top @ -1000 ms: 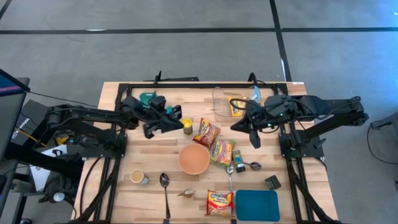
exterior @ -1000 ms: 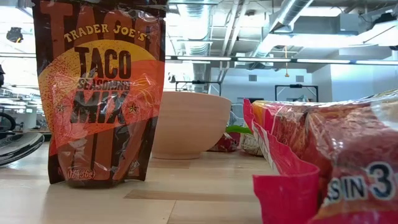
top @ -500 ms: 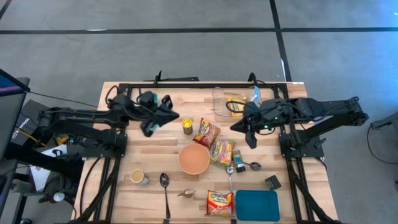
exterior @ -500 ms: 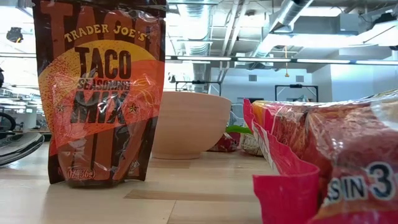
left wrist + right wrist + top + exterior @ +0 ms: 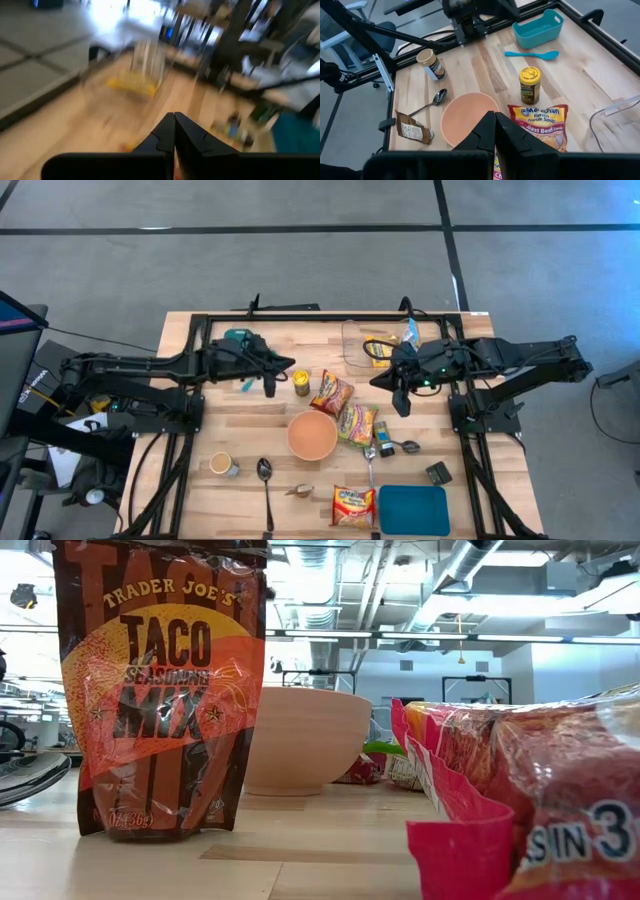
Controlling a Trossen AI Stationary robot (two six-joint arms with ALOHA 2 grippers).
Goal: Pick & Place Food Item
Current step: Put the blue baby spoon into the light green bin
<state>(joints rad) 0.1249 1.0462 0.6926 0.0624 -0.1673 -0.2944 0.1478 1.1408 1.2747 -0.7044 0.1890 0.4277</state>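
While empty, right tool (image 5: 402, 406) hovers beside ramen packet (image 5: 331, 392).

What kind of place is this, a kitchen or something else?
Probably a robotics lab, not a kitchen: the wooden table sits in a black metal frame, exposed ceiling ducts run overhead, and the food packets lie about like test props.

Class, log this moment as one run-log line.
left gripper: shut, empty, beside jar | right gripper: shut, empty, above ramen packets

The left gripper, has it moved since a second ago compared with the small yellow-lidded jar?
Yes. In the high view the left gripper has come down lower but is still beside the small yellow-lidded jar, fingers shut and empty.
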